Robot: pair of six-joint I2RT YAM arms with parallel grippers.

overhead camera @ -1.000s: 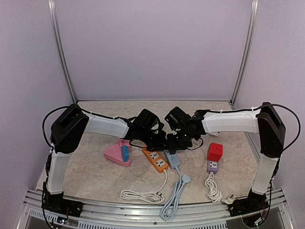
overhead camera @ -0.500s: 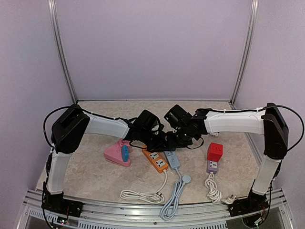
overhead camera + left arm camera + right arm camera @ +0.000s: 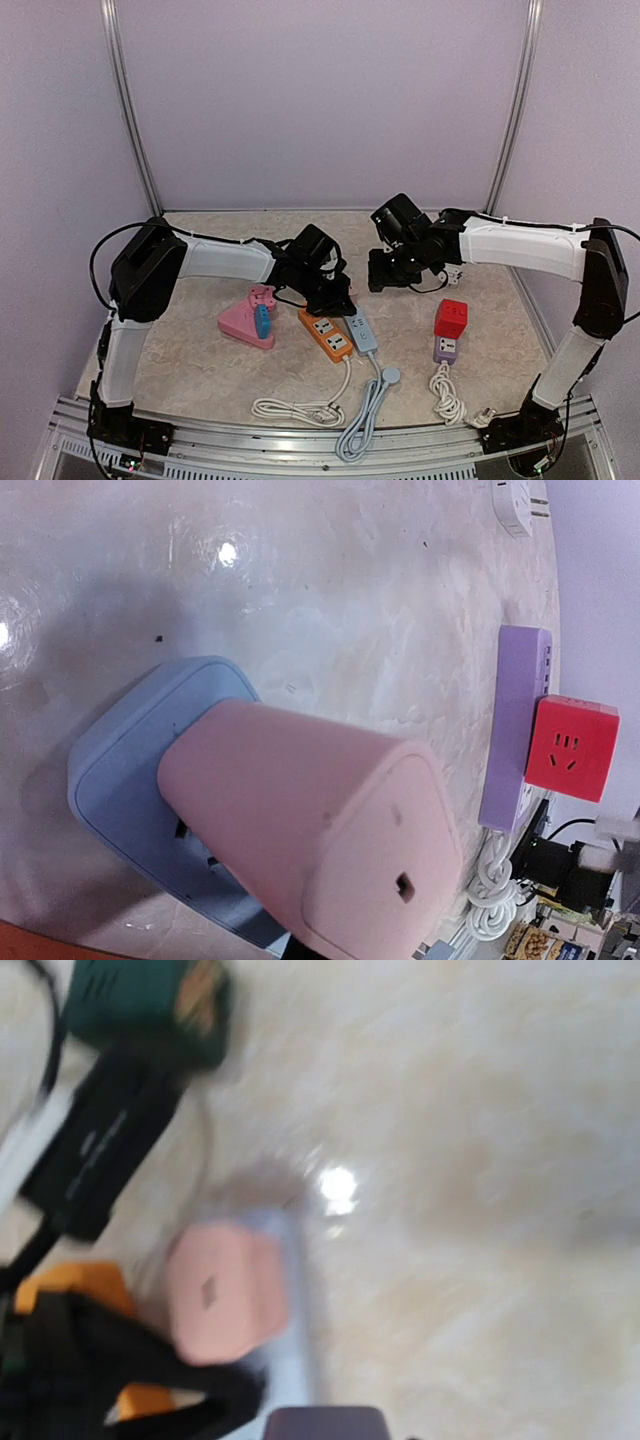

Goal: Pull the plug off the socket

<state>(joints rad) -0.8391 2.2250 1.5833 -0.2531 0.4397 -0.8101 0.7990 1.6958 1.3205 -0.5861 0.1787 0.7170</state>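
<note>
Top view: left gripper (image 3: 333, 296) sits low over the far end of the blue strip (image 3: 362, 333). The right gripper (image 3: 386, 276) is raised just to its right, apart from the strip, and neither pair of jaws can be read as open or closed. Left wrist: pink plug (image 3: 310, 850) is seated in the socket (image 3: 120, 770) right under the jaws, with the purple strip (image 3: 520, 730) and red plug (image 3: 572, 748) well off to one side. Right wrist is blurred: the pink plug is on the blue strip below the jaws, and the grip state can't be told here either.

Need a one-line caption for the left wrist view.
Pink plug seated in the blue power strip, purple strip and red adapter beyond.
</note>
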